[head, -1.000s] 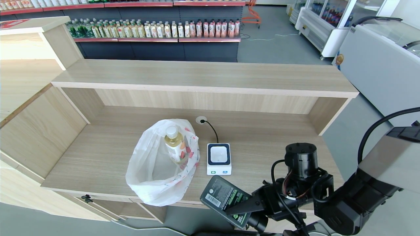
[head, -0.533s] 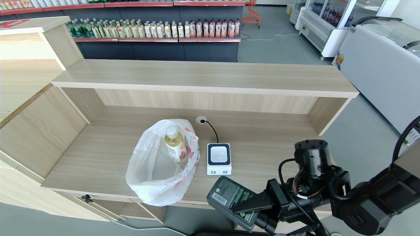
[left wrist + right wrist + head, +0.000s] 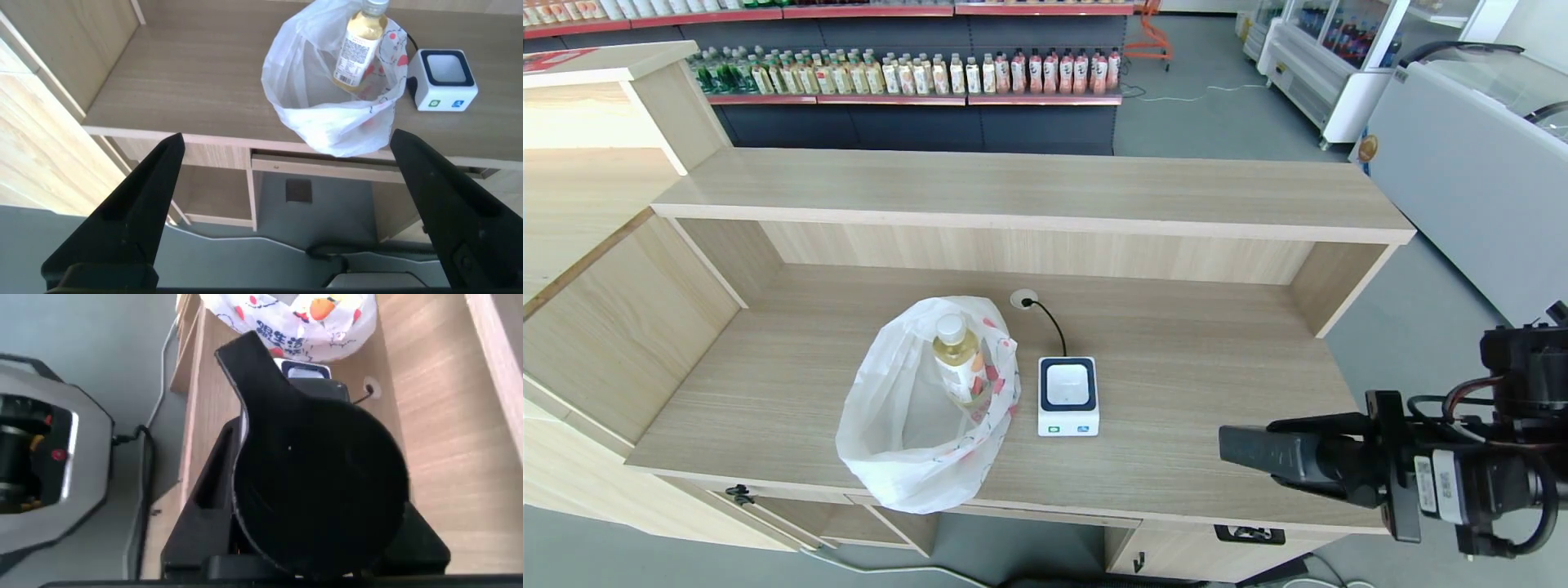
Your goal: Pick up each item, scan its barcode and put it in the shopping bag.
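Dark flat package (image 3: pixel 1245 451): clamped in the right gripper (image 3: pixel 1286 457), seen edge-on and roughly level, near the counter's front right corner. Scanner (image 3: pixel 1068 395): white box, dark-framed window facing up, on the counter well to the left of that gripper. Shopping bag (image 3: pixel 882 433): thin white plastic with red-orange print, mouth open, farther left again, just beside the scanner. Bottle (image 3: pixel 957 359): pale yellow drink, white cap, leaning nearly upright inside the bag.
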Available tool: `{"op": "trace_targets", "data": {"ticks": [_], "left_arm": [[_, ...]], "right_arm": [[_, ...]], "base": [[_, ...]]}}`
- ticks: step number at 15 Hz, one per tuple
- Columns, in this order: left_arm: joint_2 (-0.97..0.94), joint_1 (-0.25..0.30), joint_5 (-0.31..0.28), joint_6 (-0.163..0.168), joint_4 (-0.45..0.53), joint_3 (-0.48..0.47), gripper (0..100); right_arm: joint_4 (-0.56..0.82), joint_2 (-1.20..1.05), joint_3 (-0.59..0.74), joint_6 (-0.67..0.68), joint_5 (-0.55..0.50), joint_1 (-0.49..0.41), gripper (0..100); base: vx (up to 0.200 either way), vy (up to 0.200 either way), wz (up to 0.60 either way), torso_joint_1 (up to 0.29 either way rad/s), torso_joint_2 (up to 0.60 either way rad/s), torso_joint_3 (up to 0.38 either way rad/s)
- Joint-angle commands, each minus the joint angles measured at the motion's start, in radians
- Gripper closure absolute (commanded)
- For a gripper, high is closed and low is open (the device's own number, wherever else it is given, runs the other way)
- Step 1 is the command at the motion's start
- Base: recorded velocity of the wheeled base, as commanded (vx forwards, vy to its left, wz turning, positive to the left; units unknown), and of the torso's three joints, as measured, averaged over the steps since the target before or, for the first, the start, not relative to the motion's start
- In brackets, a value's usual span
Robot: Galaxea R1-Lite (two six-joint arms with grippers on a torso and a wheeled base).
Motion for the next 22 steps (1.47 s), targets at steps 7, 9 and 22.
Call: {"op": "trace_targets", "data": {"ticks": [7, 9, 22], "left_arm": [[0.000, 0.000, 0.000, 0.000, 0.000, 0.000, 0], [0.000, 0.000, 0.000, 0.000, 0.000, 0.000, 0], [0.000, 0.000, 0.000, 0.000, 0.000, 0.000, 0]], "right_arm": [[-0.239, -0.065, -0.066, 1.667, -0.334, -0.045, 100], [-0.362, 0.046, -0.066, 1.725, -0.374, -0.027, 100], [-0.528, 0.245, -0.086, 1.907, -0.627, 0.212, 100]], "base": [[0.000, 0.000, 0.00, 0.000, 0.00, 0.000], [0.000, 0.000, 0.00, 0.000, 0.00, 0.000], [0.000, 0.000, 0.00, 0.000, 0.00, 0.000]]}}
